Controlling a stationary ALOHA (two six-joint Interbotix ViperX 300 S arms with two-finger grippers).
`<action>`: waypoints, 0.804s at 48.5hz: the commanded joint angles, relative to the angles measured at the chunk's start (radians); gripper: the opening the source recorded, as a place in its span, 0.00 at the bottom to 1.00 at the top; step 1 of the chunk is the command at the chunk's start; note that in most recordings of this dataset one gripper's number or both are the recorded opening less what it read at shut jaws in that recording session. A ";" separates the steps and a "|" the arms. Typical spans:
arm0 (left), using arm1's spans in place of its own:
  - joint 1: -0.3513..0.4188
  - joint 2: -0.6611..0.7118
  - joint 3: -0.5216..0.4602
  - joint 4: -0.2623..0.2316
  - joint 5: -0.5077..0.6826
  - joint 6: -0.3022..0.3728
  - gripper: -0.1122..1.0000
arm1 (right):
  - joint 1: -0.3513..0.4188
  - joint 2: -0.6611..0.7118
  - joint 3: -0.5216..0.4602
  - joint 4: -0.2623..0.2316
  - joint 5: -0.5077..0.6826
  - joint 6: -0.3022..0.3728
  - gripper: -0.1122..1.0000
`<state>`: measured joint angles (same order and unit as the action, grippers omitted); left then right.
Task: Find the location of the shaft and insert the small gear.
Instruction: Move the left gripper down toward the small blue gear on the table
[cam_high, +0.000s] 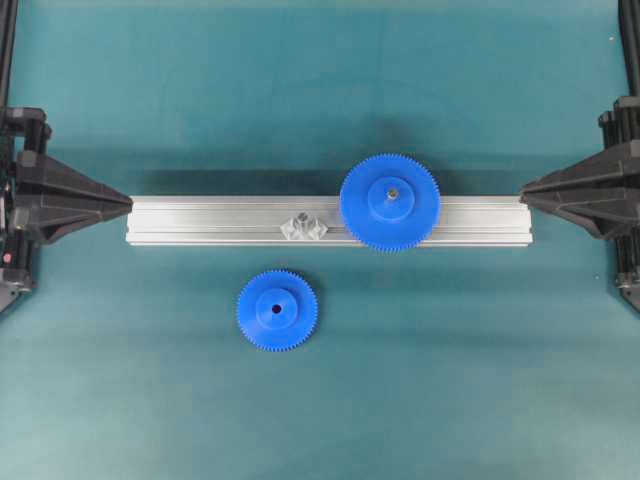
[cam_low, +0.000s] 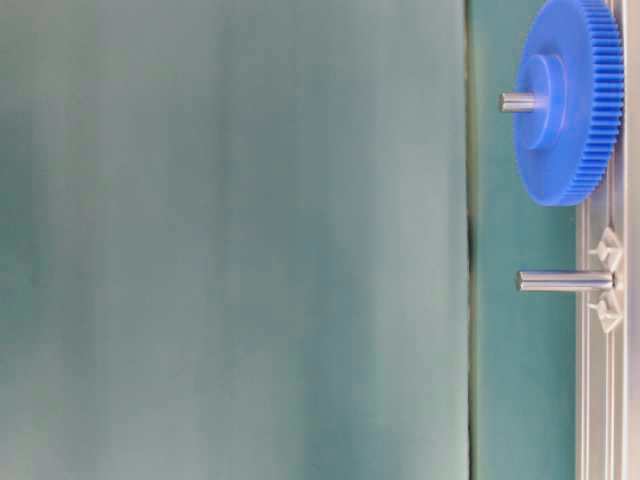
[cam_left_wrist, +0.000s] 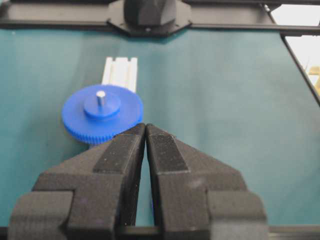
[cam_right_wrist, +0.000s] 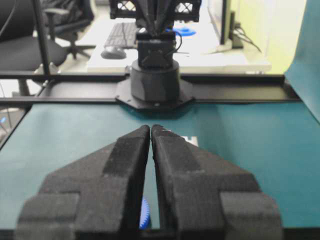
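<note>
The small gear (cam_high: 277, 310) lies flat on the teal mat, in front of the aluminium rail (cam_high: 200, 220), its dark centre hole facing up. The shaft (cam_high: 298, 217) stands on the rail on a shiny bracket; the table-level view shows this thin grey pin, the shaft (cam_low: 563, 281), bare. My left gripper (cam_high: 128, 203) rests shut and empty at the rail's left end, fingertips together, left gripper (cam_left_wrist: 145, 126). My right gripper (cam_high: 524, 190) sits shut and empty at the rail's right end, right gripper (cam_right_wrist: 151, 127). A sliver of blue gear teeth (cam_right_wrist: 144, 219) shows between the right gripper's fingers.
A larger blue gear (cam_high: 389, 202) sits on its own grey pin right of the shaft, also seen as the larger gear (cam_low: 568, 100) and larger gear (cam_left_wrist: 102, 113). The opposite arm's base (cam_right_wrist: 155, 75) stands at the mat's far edge. Teal mat (cam_high: 320, 90) covers the table.
</note>
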<state>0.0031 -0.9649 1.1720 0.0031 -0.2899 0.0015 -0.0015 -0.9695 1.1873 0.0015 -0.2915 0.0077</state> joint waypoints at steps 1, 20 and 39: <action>-0.031 0.026 -0.044 0.014 0.005 -0.015 0.20 | 0.008 0.009 -0.023 0.003 -0.002 0.005 0.25; -0.080 0.219 -0.209 0.014 0.206 -0.048 0.10 | 0.017 0.014 -0.120 0.028 0.305 0.078 0.15; -0.100 0.543 -0.365 0.014 0.365 -0.054 0.10 | 0.025 0.029 -0.132 0.029 0.463 0.083 0.15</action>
<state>-0.0874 -0.4648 0.8606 0.0153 0.0598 -0.0506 0.0199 -0.9480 1.0830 0.0291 0.1641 0.0798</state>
